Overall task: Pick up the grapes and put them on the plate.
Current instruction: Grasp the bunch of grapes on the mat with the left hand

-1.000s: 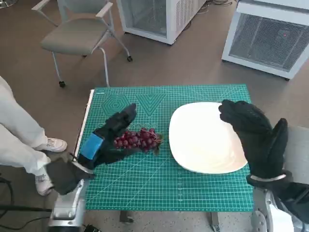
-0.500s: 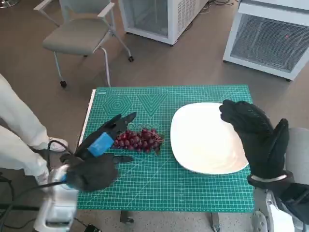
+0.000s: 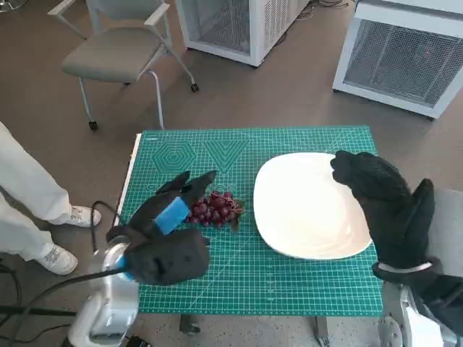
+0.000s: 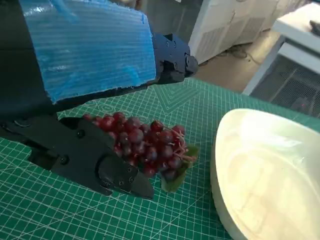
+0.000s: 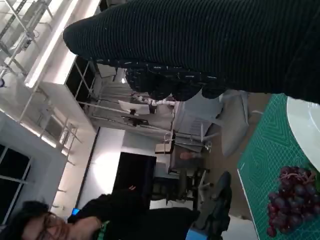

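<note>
A bunch of dark red grapes [image 3: 215,208] lies on the green mat, just left of the white plate [image 3: 307,206]. My left hand [image 3: 170,217] sits at the bunch's left end, its fingers spread apart. In the left wrist view the grapes [image 4: 145,145] lie between one finger [image 4: 172,55] above and another [image 4: 100,160] beside them, and nothing is lifted. My right hand [image 3: 383,202] hovers upright over the plate's right edge and holds nothing. The right wrist view shows the grapes [image 5: 287,200] and a sliver of the plate [image 5: 307,130] below the glove [image 5: 210,45].
The green cutting mat [image 3: 289,289] covers the small table. A person's legs [image 3: 29,202] and shoes stand at the left of the table. A chair [image 3: 119,54] and white cabinets [image 3: 405,58] stand beyond the far edge. A person [image 5: 30,220] shows in the right wrist view.
My left forearm has swung in toward the table and the hand has turned, its fingers now reaching around the bunch's left end. The grapes, plate and right hand have stayed put.
</note>
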